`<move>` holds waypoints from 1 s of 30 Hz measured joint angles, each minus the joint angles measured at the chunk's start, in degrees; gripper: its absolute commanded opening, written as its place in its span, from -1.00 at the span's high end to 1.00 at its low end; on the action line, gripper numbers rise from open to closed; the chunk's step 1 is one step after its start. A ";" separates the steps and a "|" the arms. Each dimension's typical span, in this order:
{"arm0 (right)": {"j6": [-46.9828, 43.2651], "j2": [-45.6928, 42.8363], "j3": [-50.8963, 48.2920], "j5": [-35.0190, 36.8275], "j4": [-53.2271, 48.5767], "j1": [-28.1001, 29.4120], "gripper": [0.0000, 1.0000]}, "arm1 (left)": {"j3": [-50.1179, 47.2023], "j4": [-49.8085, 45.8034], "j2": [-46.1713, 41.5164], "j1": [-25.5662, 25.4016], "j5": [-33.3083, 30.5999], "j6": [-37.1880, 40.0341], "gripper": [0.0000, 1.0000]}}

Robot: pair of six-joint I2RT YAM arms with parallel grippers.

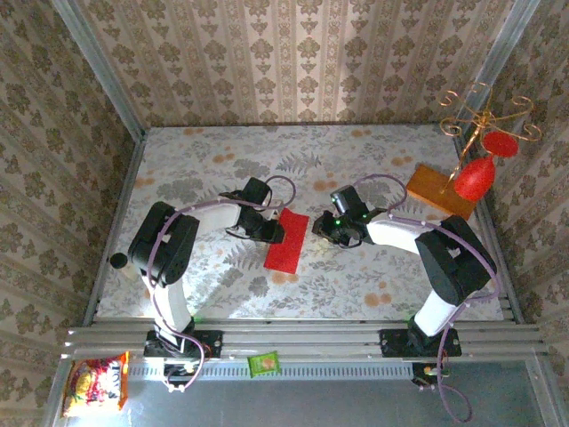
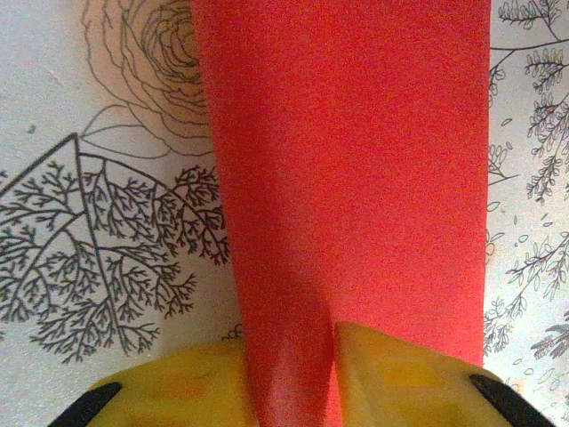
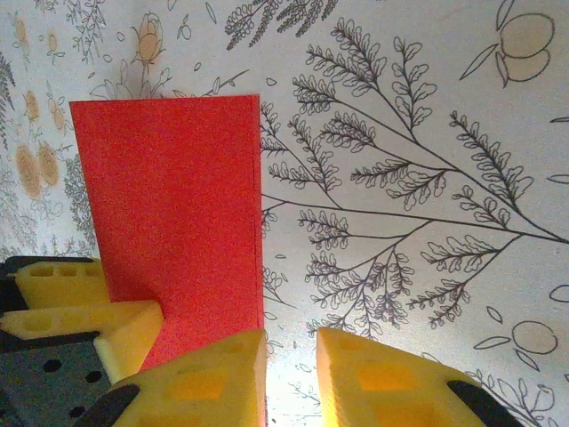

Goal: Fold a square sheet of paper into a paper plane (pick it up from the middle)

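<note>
We see our left hand [image 2: 292, 345] pinching the square sheet of paper [image 2: 356, 178], lower centre. Our right hand [image 3: 291, 342] stands narrowly parted, empty.

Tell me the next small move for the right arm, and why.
Probably nudge the right gripper left onto the square sheet of paper to pin it: the sheet lies folded into a strip, the left gripper seems to pinch one edge, and the right one hangs empty just beside the opposite edge.
</note>
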 measured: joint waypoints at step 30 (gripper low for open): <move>0.17 0.79 0.61 -0.72 1.38 2.99 0.57 | 0.39 -0.33 0.59 -0.09 -0.09 -0.09 0.36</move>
